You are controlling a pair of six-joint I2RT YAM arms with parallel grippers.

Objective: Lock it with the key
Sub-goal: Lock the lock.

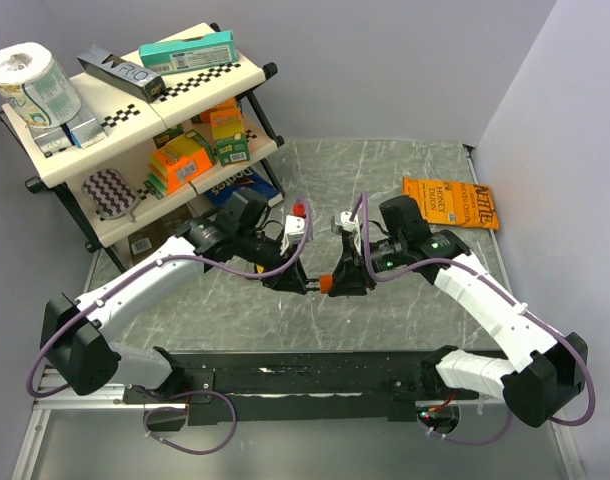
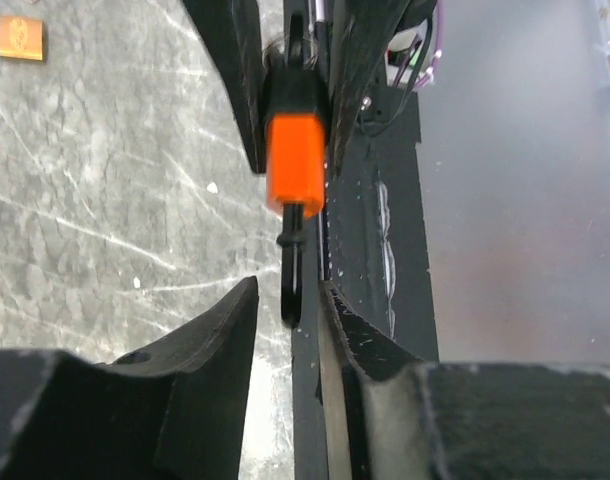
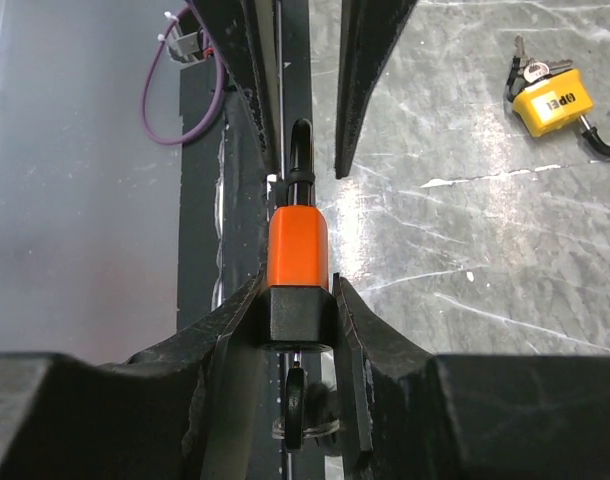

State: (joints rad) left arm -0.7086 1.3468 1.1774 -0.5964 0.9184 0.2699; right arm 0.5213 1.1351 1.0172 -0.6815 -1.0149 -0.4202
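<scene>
Padlock (image 3: 299, 262) in R jaws; shackle (image 2: 291, 285) betw L jaws.

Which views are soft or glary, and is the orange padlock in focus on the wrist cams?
Top external: even light, sharp, no strong glare. Left wrist: orange padlock fairly sharp, left fingers at the bottom blurred, hazy grey area on the right. Right wrist: padlock body crisp, right fingers up close soft, yellow padlock on the table fairly clear.
</scene>
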